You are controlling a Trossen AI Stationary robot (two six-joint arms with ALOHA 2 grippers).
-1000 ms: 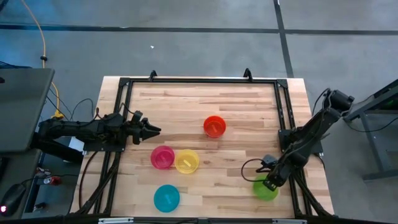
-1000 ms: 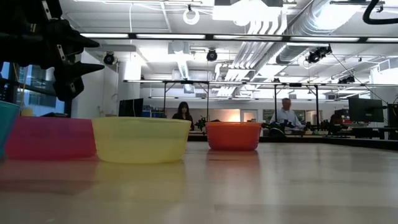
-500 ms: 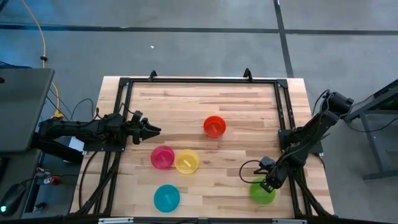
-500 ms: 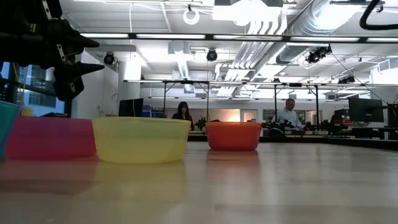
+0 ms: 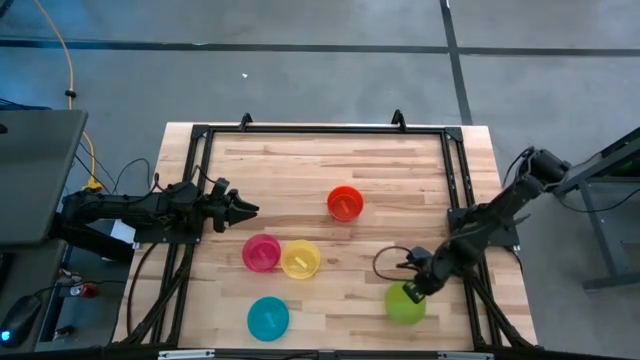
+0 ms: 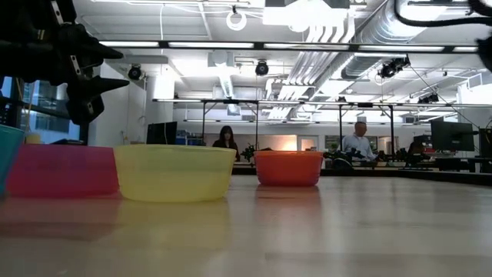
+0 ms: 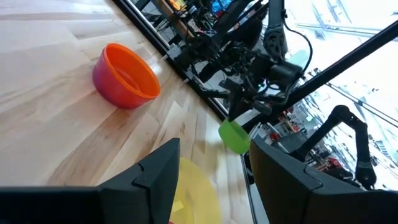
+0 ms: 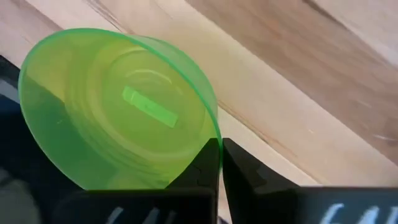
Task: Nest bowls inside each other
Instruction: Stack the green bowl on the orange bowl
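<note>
Honestly, the green bowl (image 5: 405, 304) looks like it could slip: the right gripper (image 5: 415, 288) pinches only a thin bit of its rim, fingers pressed tight on the wall, and the bowl hangs tilted over the surface (image 5: 320, 160), well apart from the yellow bowl (image 5: 300, 259). A quick swing might twist it loose. Pink (image 5: 262, 252) touches the yellow; orange (image 5: 345, 202) and blue (image 5: 268, 318) sit near it. Beyond the pink, the left gripper (image 5: 247, 209) waits, spread.
</note>
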